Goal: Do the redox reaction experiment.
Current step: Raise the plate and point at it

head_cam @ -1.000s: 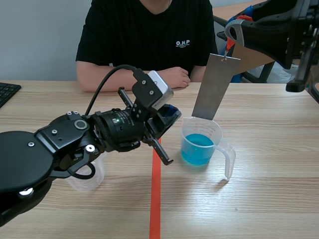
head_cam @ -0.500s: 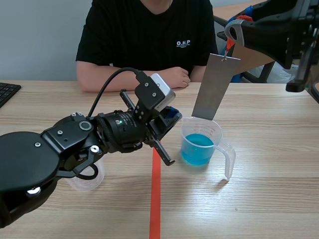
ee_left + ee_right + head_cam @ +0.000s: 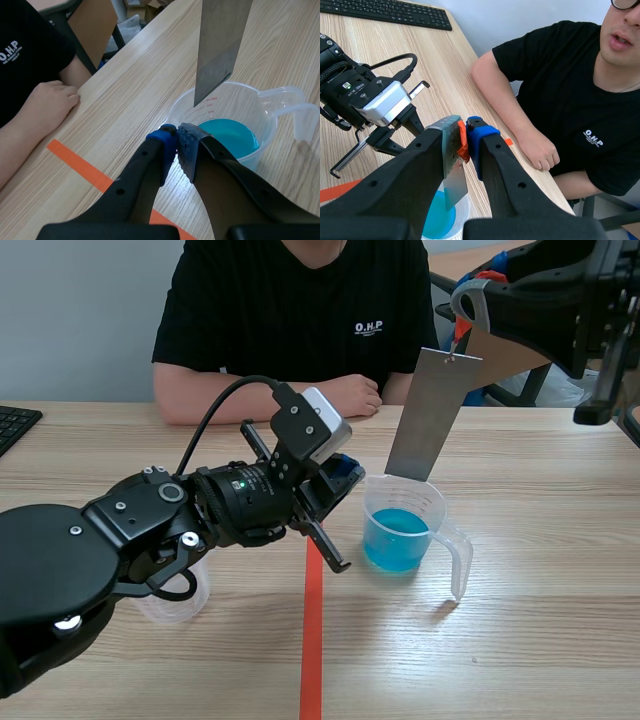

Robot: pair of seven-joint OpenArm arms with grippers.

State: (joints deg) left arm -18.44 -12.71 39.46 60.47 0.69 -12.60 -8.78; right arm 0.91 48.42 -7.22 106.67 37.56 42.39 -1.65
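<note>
Wooden table (image 3: 540, 640) bore one clear plastic jug (image 3: 436, 508) of blue liquid (image 3: 398, 540) and one clear plastic cup (image 3: 175, 605). Right gripper (image 3: 467, 131) clamped one flat grey metal plate (image 3: 430, 415) above the jug; left gripper (image 3: 177, 145) sat closed, empty.

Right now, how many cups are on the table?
2. The cup of blue liquid stands right of the tape line; a clear cup stands left of it, partly hidden under the left arm. More could be hidden there.

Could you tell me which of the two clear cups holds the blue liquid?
The handled cup below the metal sheet, right of the tape line. The other cup, half hidden under the left arm, shows no blue.
</note>
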